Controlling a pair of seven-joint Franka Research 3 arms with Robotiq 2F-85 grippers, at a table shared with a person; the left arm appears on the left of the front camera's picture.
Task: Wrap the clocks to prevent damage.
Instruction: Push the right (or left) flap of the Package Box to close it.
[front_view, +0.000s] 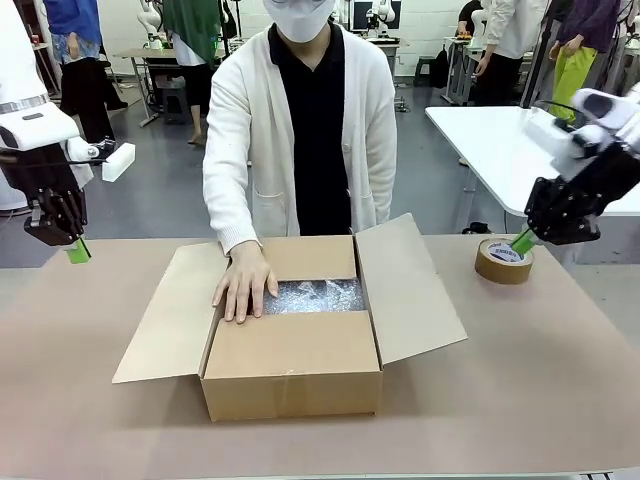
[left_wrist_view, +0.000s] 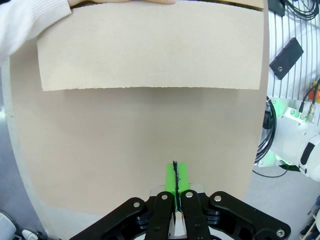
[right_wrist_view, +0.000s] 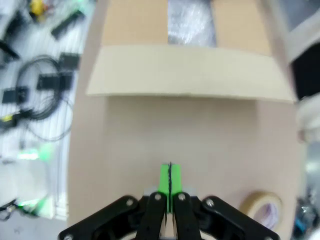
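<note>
One cardboard box sits open on the table, holding bubble wrap; whether clocks lie beneath cannot be told. One hand of the person rests on it at the left. One tape roll lies near the right gripper; the left gripper hangs apart. Left wrist: pads clenched together, empty, facing one outspread flap. Right wrist: pads likewise clenched on nothing, facing another flap.
</note>
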